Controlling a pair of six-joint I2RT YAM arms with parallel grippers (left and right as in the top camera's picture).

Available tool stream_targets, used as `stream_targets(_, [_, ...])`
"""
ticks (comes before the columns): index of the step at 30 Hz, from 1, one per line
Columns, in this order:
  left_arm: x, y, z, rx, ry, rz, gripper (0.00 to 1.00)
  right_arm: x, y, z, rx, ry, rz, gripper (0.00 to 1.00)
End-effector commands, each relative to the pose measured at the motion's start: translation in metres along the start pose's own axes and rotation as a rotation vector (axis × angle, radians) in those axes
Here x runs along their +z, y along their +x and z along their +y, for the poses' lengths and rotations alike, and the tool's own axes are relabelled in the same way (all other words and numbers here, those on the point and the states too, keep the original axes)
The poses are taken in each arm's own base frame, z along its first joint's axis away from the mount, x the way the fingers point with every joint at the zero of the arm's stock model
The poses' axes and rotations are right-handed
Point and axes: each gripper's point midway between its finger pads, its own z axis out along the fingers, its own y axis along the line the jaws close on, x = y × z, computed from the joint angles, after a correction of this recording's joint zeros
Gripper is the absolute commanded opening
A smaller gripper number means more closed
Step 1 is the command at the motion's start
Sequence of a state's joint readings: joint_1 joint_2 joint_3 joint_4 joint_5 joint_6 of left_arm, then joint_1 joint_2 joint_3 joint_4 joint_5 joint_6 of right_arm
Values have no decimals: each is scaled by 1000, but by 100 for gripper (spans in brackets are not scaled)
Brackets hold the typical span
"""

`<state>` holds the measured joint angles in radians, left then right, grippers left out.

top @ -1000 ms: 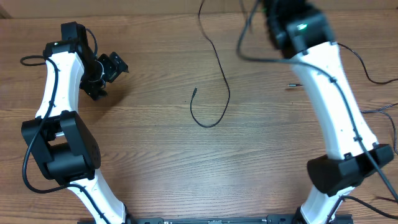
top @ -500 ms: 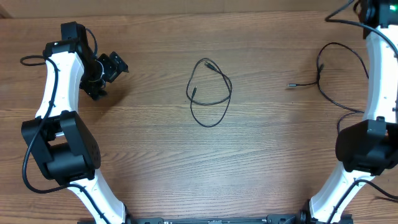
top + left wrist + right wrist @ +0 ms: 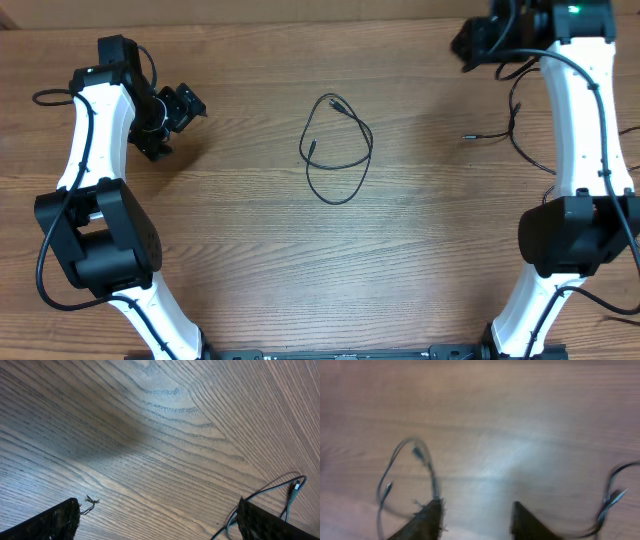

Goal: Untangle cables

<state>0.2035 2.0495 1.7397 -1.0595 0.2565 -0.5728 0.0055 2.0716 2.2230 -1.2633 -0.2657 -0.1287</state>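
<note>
A looped cable [image 3: 370, 145] lies mid-table, and a second cable [image 3: 490, 135] lies well apart to its right, neither crossing the other. We judge them laid out this way so each stays free of the other. The right gripper [image 3: 475, 42] hovers near the table's [image 3: 250, 250] far edge, close to the second cable, jaws partly apart over bare wood, gripping nothing. The left gripper [image 3: 180, 105] sits well left of the loop, spread wide and empty, probably parked clear.
</note>
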Motion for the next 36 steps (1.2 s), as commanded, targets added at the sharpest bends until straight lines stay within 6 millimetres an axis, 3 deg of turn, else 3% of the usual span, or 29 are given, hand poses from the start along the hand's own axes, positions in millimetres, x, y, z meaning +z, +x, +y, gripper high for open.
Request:
stream_targets(1, [-2,1,0,14,-3,-3,100,22,19,28,-41,-49,85,57])
stream_targets(6, [-2,1,1,13,-3,-4,100,48,49,61,-87,-87,184,84])
stream_targets(13, [-2,1,0,15,-3,-4,99,102,111,86,-132,-120,328,86])
stream_targets(21, [-2,1,0,14,-3,-4,99,133,159,111,-196,-143,409,90])
stream_targets(28, [-2,1,0,14,-3,-3,99,150,166,110,-241,19,380,87])
stream_targets(36, [-2,1,0,14,-3,-3,100,156,151,105,-180,106,307,87])
